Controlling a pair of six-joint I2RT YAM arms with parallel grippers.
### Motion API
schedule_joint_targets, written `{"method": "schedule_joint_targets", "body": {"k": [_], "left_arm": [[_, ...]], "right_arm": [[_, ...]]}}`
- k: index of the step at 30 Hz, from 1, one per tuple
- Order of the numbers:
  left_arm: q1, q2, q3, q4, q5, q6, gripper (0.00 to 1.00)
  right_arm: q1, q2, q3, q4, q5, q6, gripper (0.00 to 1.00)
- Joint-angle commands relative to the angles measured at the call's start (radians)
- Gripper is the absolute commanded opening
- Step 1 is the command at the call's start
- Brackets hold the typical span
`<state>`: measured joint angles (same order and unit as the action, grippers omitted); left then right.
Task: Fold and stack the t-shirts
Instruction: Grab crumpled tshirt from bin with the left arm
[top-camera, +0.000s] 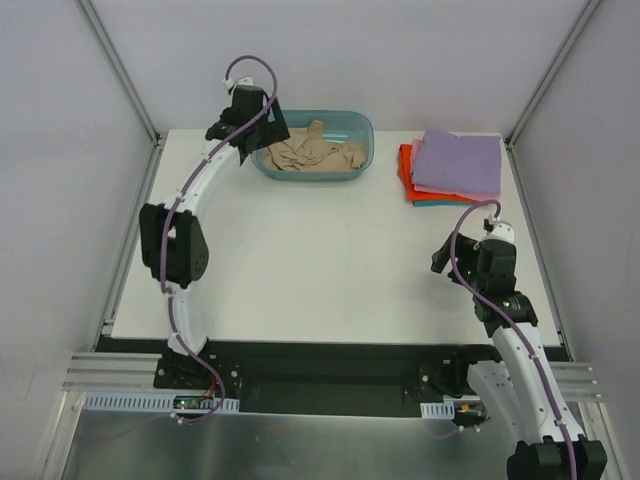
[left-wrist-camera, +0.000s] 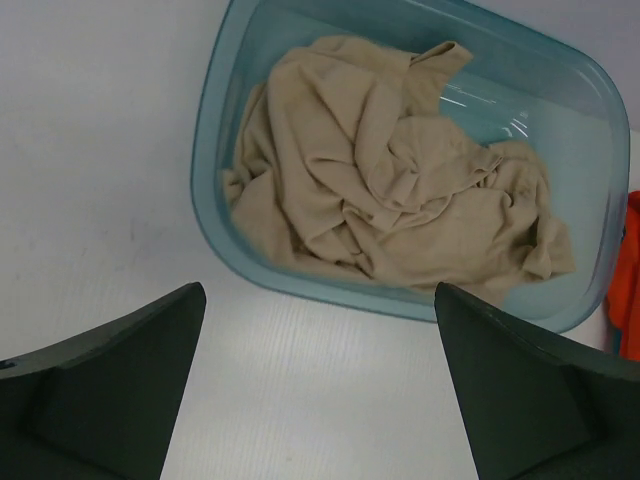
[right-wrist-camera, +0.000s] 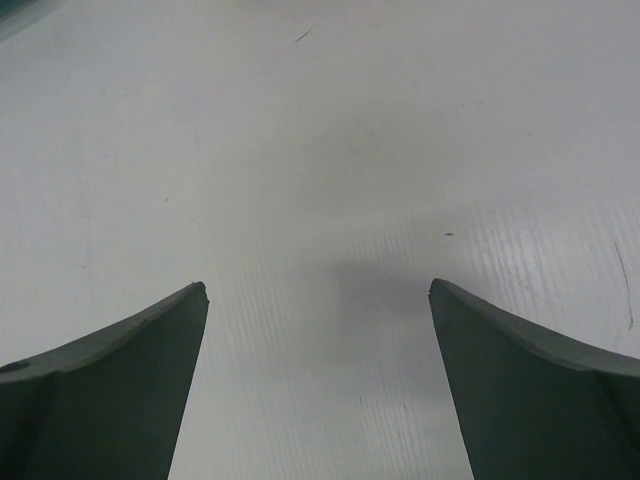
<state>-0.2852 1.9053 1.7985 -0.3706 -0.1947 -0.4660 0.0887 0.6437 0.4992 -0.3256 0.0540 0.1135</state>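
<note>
A crumpled tan-beige t-shirt (top-camera: 310, 152) lies inside the translucent teal tub (top-camera: 362, 128) at the back of the table; it also shows in the left wrist view (left-wrist-camera: 390, 190). A folded stack sits at the back right, with a lilac shirt (top-camera: 460, 162) on top of pink, orange-red (top-camera: 405, 172) and teal ones. My left gripper (top-camera: 262, 128) is open and empty, hovering at the tub's left end (left-wrist-camera: 318, 290). My right gripper (top-camera: 448, 262) is open and empty over bare table (right-wrist-camera: 318, 290) at the right.
The tub's near rim (left-wrist-camera: 330, 298) lies just ahead of the left fingers. An orange-red edge of the stack (left-wrist-camera: 630, 280) shows at the right of the left wrist view. White walls and metal frame posts enclose the table (top-camera: 320, 260).
</note>
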Motion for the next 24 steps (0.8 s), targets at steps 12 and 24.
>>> {"method": "schedule_joint_targets", "body": {"k": [12, 24], "left_arm": [[0.001, 0.670, 0.627, 0.042, 0.219, 0.057, 0.99], [-0.017, 0.709, 0.616, 0.105, 0.301, -0.020, 0.44]], "right_arm": [[0.005, 0.010, 0.010, 0.046, 0.023, -0.029, 0.97], [0.003, 0.027, 0.016, 0.042, 0.024, -0.032, 0.97]]}}
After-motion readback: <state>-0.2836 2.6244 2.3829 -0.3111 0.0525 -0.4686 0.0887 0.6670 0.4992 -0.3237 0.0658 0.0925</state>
